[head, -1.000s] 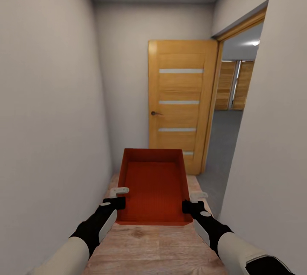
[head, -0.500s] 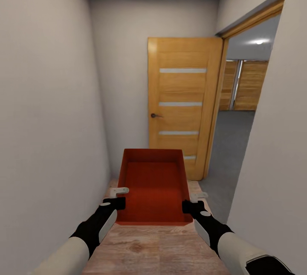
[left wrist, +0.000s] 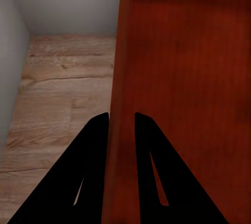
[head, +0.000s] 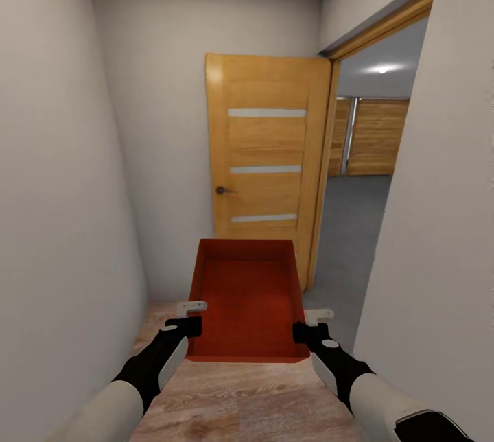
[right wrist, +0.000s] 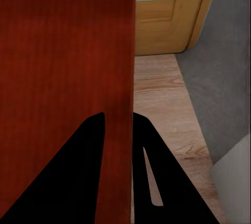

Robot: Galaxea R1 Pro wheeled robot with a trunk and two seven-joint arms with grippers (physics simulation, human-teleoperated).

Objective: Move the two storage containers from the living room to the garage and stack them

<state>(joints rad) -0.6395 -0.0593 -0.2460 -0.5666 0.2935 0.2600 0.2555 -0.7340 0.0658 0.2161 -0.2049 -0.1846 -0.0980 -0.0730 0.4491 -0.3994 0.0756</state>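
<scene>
Narrow corridor, pale walls, light wood-plank floor (head: 247,394). One orange-red storage container (head: 248,298) is carried out in front of the trunk, held level and clear of the floor, open top upward, interior empty.

The left gripper (head: 186,318) is clamped on the container's left side wall near the nearer corner. In the left wrist view the two black fingers (left wrist: 91,166) are seen pinching the thin red wall (left wrist: 121,130) between them, one inside, one outside, the gap narrowed to the wall's thickness.

The right gripper (head: 310,325) is clamped likewise on the right side wall. In the right wrist view its fingers (right wrist: 86,172) are closed onto the wall edge (right wrist: 117,130), with the plank floor and a grey floor strip (right wrist: 225,78) seen beyond.

Ahead, a wooden door (head: 264,167) with four pale horizontal inserts and a dark handle (head: 223,190) stands swung open against the corridor's end. To its right an open doorway (head: 357,154) with a wooden frame is seen; through it, dark grey floor (head: 343,236), wood-panelled surfaces at the back and a ceiling light (head: 381,69). The container is positioned in the corridor, just short of this doorway.
</scene>
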